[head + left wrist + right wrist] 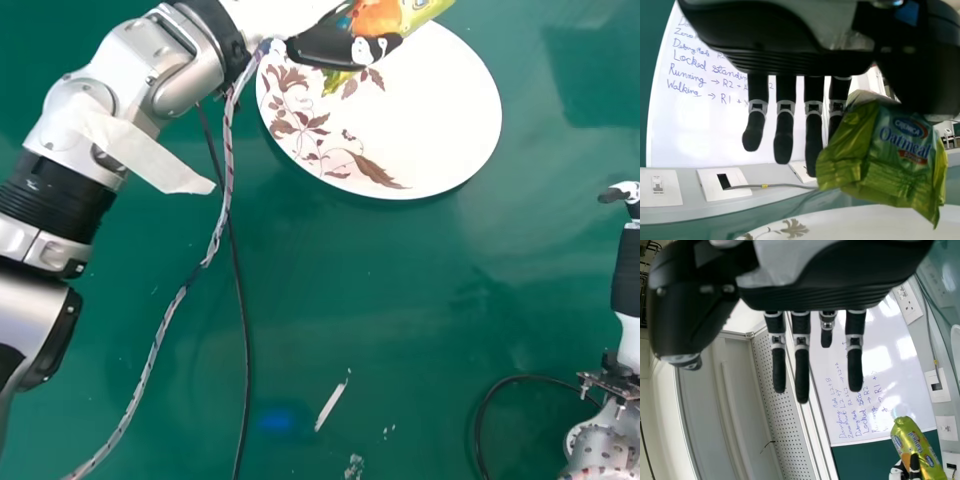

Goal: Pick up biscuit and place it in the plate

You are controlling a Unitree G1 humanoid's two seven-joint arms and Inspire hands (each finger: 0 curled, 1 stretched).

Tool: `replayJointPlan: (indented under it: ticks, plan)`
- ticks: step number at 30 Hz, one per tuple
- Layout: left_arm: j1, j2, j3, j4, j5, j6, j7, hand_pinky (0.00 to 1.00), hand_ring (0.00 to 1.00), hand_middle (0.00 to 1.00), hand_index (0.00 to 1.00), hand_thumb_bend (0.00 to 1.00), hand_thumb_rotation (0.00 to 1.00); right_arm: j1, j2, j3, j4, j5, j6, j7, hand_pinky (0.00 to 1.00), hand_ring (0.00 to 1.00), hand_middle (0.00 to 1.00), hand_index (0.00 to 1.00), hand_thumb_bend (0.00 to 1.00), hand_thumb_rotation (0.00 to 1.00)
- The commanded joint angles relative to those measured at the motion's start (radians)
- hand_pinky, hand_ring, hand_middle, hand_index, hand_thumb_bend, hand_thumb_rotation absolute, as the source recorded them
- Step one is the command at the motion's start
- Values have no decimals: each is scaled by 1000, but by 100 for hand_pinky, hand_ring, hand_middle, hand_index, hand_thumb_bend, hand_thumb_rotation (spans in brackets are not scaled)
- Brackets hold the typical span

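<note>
Pinching the biscuit packet (pixel 900 160) between thumb and fingers, the left hand (pixel 322 47) hangs over the far part of the plate (pixel 430 130), towards its left side in the head view. The grasp, then, looks done: the packet is off the worktop (pixel 340 260) and in the hand. Carrying it across seems nearly done as well, since the packet overlaps the plate's far edge in the head view, and the left wrist view has the plate just beyond its crimped end. How much of the packet is squarely over the plate I cannot tell, nor exactly how high it is.

What is left, as I judge it, is the placing: bringing the packet a little further in over the white middle, letting it down until it rests there, then opening the fingers and drawing the hand away. Released here, it might catch the rim and tip off the far side.

Further out, the plate lies flat on the green worktop, its brown flower print to the left and near the rim. A braided cable (pixel 228 170) runs close beside it. Over at the right edge, the right hand (pixel 801 372) idles, its fingers straight and spread.
</note>
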Motion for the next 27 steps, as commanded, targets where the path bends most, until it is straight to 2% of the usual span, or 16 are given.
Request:
replayJointPlan:
  ticks: [1, 4, 7, 11, 17, 24, 27]
  plan:
    - [-11, 4, -22, 15, 5, -33, 26, 21, 24, 31, 48, 52, 14, 39, 88, 25, 130, -6, -21, -10, 43, 47, 52, 58, 83, 34]
    - [-9, 3, -29, 62, -6, -66, 42, 21, 25, 32, 48, 52, 14, 39, 88, 28, 129, -2, -19, -2, 50, 56, 58, 65, 85, 34]
    - [-4, 1, -40, 88, 7, -61, 48, 21, 24, 32, 48, 52, 14, 41, 86, 31, 121, 10, 0, 3, 59, 64, 65, 71, 86, 36]
    - [6, -3, -47, 113, 8, -54, 52, 21, 24, 32, 48, 52, 14, 37, 85, 28, 125, 2, -21, 6, 70, 72, 73, 74, 85, 37]
    - [6, 26, -102, 147, 70, -86, 110, 20, 24, 32, 48, 52, 14, 36, 79, 30, 118, 1, -13, 2, 73, 74, 73, 74, 88, 38]
    - [-13, 35, -129, 222, 88, -110, 130, 20, 24, 32, 48, 52, 14, 10, 77, 30, 140, -23, -34, -18, 77, 79, 76, 75, 87, 35]
    - [-37, 45, -148, 271, 101, -141, 155, 20, 24, 32, 48, 52, 14, 11, 87, 36, 127, -32, -40, -20, 81, 84, 78, 76, 88, 34]
